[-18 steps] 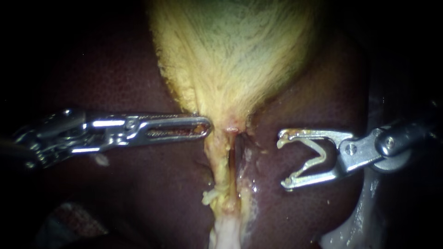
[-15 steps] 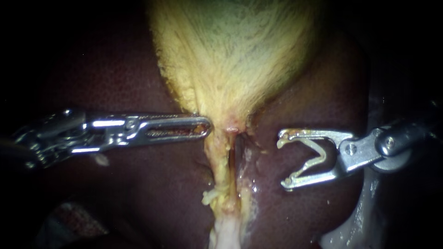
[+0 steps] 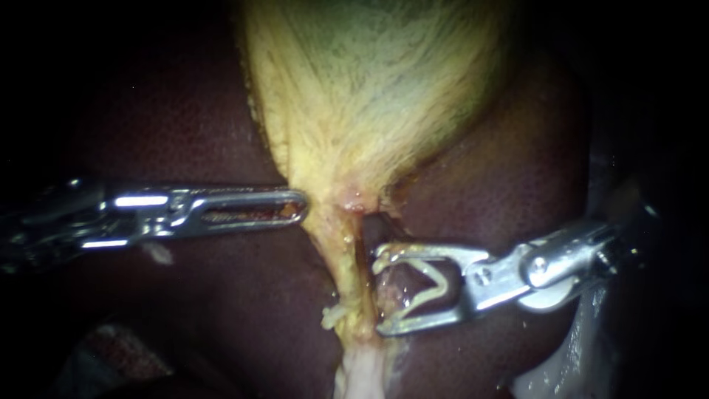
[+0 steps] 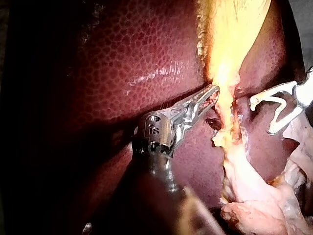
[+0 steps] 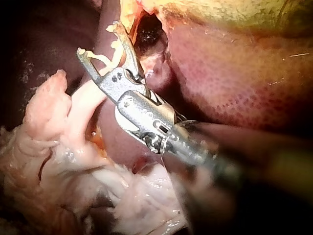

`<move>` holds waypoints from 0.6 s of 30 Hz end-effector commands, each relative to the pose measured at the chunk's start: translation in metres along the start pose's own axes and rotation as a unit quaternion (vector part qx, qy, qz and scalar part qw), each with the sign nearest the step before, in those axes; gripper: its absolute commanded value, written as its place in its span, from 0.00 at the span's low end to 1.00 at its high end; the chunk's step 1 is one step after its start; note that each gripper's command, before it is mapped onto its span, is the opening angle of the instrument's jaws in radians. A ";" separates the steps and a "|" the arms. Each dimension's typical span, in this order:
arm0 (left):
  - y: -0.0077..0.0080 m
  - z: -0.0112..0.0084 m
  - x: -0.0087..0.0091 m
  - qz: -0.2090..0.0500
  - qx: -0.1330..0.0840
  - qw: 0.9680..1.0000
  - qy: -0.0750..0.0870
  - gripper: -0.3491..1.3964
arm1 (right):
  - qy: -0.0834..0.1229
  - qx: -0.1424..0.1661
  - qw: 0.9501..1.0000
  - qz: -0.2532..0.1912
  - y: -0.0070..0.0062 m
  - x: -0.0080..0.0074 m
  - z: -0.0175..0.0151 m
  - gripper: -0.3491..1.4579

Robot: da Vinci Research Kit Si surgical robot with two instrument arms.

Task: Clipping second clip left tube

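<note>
— Liver [image 3: 185,133] fills the endoscope screen, dark maroon and finely pebbled. The gallbladder [image 3: 369,89] is a yellow, fibrous wedge narrowing to one yellow tube [image 3: 344,270].
— How many tools?
— Two, both bright steel. The left instrument [image 3: 301,207] has slotted jaws pressed together, pinching the gallbladder's edge at the neck. The right instrument [image 3: 381,290] has its jaws spread wide, with one pale V-shaped clip [image 3: 441,282] seated between them and touching both. Their tips sit just beside the tube's right edge, by a dark slit.
— Room to move?
— Bare liver lies below the left instrument. The tube stands between the two tools.
— The left wrist camera?
— The left instrument [image 4: 214,90] meets the bright yellow tissue, and the liver [image 4: 137,63] glistens beside it. The right instrument [image 4: 262,117] gapes beyond the tube [image 4: 226,122].
— Right wrist?
— The right instrument [image 5: 98,38] points its clip [image 5: 103,60] up and left, with a dark hollow to the right of its jaws. A smooth pale strand [image 5: 83,110] runs under it; whether that is the tube, I can't tell. Ragged pale tissue [image 5: 49,161] crowds that side.
</note>
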 end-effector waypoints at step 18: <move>-0.0012 -0.0015 -0.0001 -0.003 -0.003 1.000 -0.002 0.00 | -0.047 -0.001 0.999 0.018 0.0029 -0.0063 0.0033 0.52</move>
